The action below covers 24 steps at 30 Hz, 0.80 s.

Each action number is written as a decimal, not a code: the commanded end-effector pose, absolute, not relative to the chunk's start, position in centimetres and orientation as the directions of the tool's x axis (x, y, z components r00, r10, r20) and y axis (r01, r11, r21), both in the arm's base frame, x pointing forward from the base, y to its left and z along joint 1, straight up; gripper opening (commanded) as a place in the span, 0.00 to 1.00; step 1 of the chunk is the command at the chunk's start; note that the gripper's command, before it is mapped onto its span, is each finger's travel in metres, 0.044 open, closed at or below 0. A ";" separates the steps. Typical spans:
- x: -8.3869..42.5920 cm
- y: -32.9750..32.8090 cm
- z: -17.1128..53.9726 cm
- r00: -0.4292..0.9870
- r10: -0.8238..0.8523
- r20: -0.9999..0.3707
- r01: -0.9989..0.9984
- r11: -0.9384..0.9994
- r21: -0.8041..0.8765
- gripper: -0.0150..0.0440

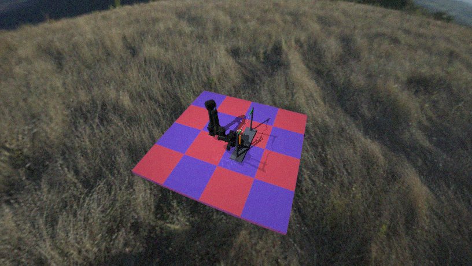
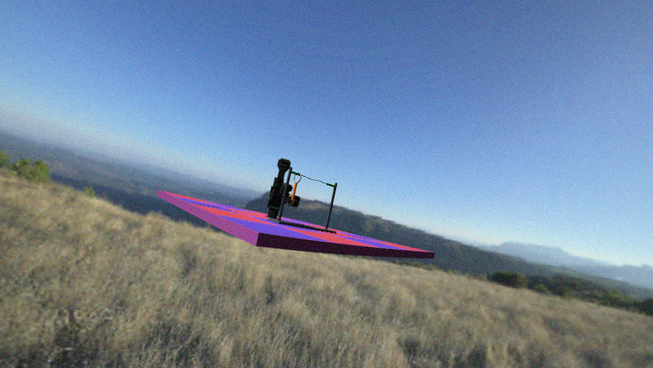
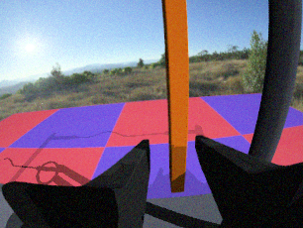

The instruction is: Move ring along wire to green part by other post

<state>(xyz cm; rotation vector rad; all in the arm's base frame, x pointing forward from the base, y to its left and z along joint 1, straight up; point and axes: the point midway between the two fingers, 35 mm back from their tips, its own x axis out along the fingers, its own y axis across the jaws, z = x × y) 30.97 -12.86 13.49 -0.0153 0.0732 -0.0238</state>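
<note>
With its two black fingers parted partway and nothing gripped, the gripper (image 1: 236,142) (image 2: 295,201) (image 3: 171,143) stands around the lower part of an upright orange handle (image 1: 239,139) (image 2: 294,193) (image 3: 178,74). In the wrist view, the handle appears between the fingertips, a gap showing on either side, its lower end reaching down past the tips. At the handle's top, a thin ring (image 1: 243,133) (image 2: 300,178) hangs at the green part (image 1: 239,132) (image 2: 296,173) of the wire beside the near post (image 1: 237,148) (image 2: 284,196) (image 3: 283,74); the ring is too small to show its exact contact with the wire. Behind the gripper, the black arm (image 1: 213,119) (image 2: 275,192) rises beside the stand. A thin, wavy wire (image 2: 315,179) spans from this post to the far post (image 1: 251,121) (image 2: 331,206), where a second green part (image 1: 251,112) (image 2: 330,184) meets the post, well apart from the ring. Both posts rise from a long, dark base (image 1: 238,156) (image 2: 306,226) on a red-and-purple checkered board (image 1: 228,195) (image 2: 342,247) (image 3: 158,119). Shadows of the ring, wire and posts stretch over the squares. Around the board lies dry, brown grass (image 1: 363,198) (image 2: 182,297) (image 3: 218,76), with hills and a blue sky (image 2: 411,91) (image 3: 99,30) beyond.
</note>
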 end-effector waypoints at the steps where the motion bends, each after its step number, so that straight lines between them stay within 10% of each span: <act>1: 31.7 -13.0 13.3 0.997 -0.029 -0.074 0.029 1.000 -0.010 0.53; 24: 32.6 -12.9 13.2 0.997 -0.029 -0.073 0.029 1.000 -0.010 0.53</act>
